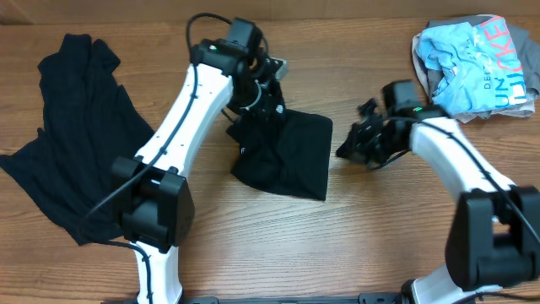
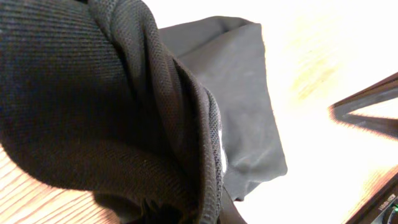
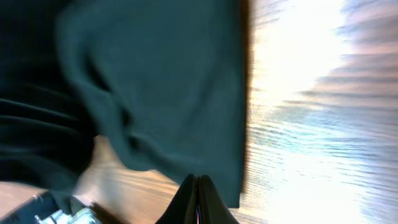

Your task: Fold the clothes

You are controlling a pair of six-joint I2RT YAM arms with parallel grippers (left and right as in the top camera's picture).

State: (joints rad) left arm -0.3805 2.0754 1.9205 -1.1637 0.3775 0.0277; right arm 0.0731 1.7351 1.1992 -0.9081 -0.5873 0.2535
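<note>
Surface: wooden table (image 1: pixel 363 245), light brown grain.
Spread black garment (image 1: pixel 72 143): lies loose and crumpled, far left of the folded piece.
Folded black garment (image 1: pixel 287 156): at the table's middle, partly folded; its upper left part is bunched and lifted.
Coloured clothes pile (image 1: pixel 477 63): far right of the folded piece, at the back.
Left gripper (image 1: pixel 260 100): fingers clamped on the bunched cloth of the folded piece.
Right gripper (image 1: pixel 348 150): just right of the folded piece, fingers together, holding nothing.

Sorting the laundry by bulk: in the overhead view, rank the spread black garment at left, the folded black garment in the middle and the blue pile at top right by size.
1. spread black garment
2. blue pile
3. folded black garment
</note>
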